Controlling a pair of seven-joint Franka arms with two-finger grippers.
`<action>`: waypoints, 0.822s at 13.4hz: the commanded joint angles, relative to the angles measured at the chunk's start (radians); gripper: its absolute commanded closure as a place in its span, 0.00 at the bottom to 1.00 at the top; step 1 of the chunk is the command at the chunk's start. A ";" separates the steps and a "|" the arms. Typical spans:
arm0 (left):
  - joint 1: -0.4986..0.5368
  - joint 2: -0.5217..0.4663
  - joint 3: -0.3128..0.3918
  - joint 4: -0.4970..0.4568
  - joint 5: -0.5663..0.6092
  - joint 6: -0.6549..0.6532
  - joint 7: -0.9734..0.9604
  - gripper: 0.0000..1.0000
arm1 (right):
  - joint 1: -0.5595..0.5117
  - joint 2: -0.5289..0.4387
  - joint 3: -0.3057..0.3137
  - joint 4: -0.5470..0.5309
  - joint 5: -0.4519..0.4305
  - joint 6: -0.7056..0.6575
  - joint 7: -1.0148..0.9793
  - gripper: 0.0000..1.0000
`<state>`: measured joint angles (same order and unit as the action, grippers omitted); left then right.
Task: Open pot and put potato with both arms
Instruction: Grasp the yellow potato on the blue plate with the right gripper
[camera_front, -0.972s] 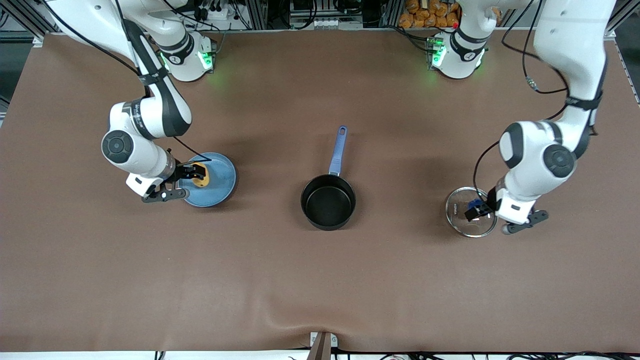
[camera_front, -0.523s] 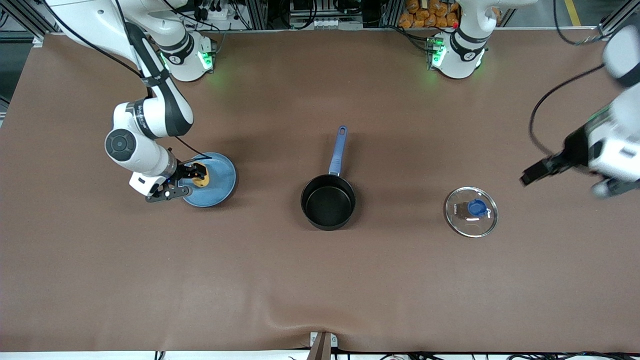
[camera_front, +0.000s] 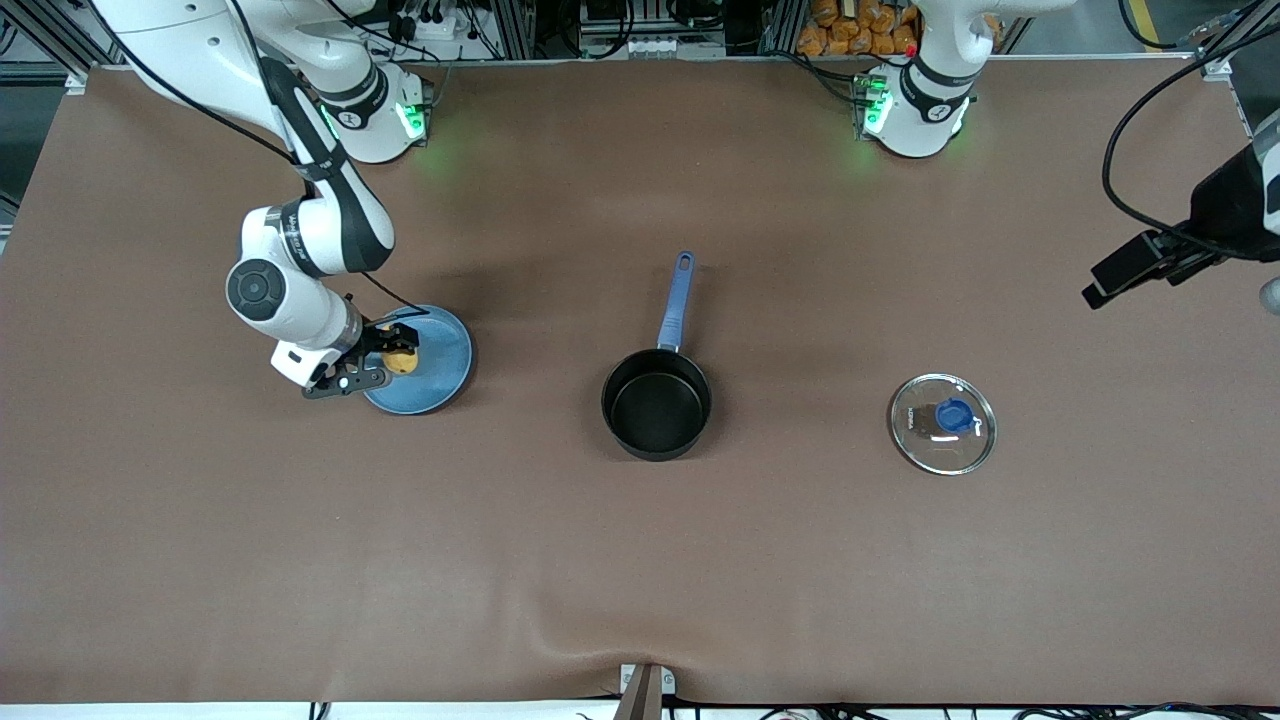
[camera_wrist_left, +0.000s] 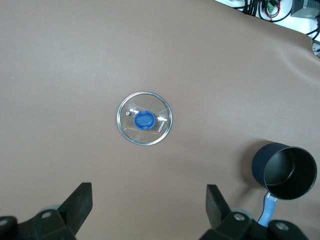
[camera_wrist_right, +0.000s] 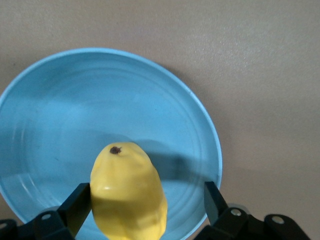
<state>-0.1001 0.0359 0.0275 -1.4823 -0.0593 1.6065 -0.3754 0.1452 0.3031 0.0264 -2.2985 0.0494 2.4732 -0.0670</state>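
Note:
The black pot (camera_front: 657, 403) with its blue handle (camera_front: 675, 300) stands uncovered mid-table; it also shows in the left wrist view (camera_wrist_left: 285, 171). Its glass lid (camera_front: 943, 423) with a blue knob lies flat on the table toward the left arm's end, seen too in the left wrist view (camera_wrist_left: 144, 118). The yellow potato (camera_front: 402, 358) lies on the light-blue plate (camera_front: 445, 350). My right gripper (camera_front: 392, 352) is open around the potato (camera_wrist_right: 127, 192): one finger touches it, the other stands apart. My left gripper (camera_front: 1105, 288) is open, empty and high over the table's left-arm end.
The light-blue plate (camera_wrist_right: 100, 100) sits toward the right arm's end of the brown table mat. Both arm bases (camera_front: 375, 115) glow green along the table's edge farthest from the front camera. A metal bracket (camera_front: 645, 690) sits at the edge nearest that camera.
My left gripper let go of the lid's knob and rose away toward the table's end, leaving the lid lying there. My right arm shifted slightly, still around the potato.

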 joint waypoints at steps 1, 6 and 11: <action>0.010 -0.004 0.000 0.004 0.018 -0.014 0.062 0.00 | -0.007 -0.002 0.006 -0.036 0.029 0.055 -0.034 0.00; 0.033 -0.001 0.000 0.004 0.019 -0.008 0.133 0.00 | 0.002 0.002 0.007 -0.042 0.095 0.055 -0.031 0.94; 0.045 -0.016 -0.004 0.000 0.010 -0.048 0.170 0.00 | 0.011 -0.117 0.007 0.008 0.133 -0.096 -0.027 1.00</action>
<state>-0.0623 0.0358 0.0320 -1.4836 -0.0589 1.5938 -0.2206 0.1525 0.2815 0.0314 -2.3074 0.1528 2.4652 -0.0681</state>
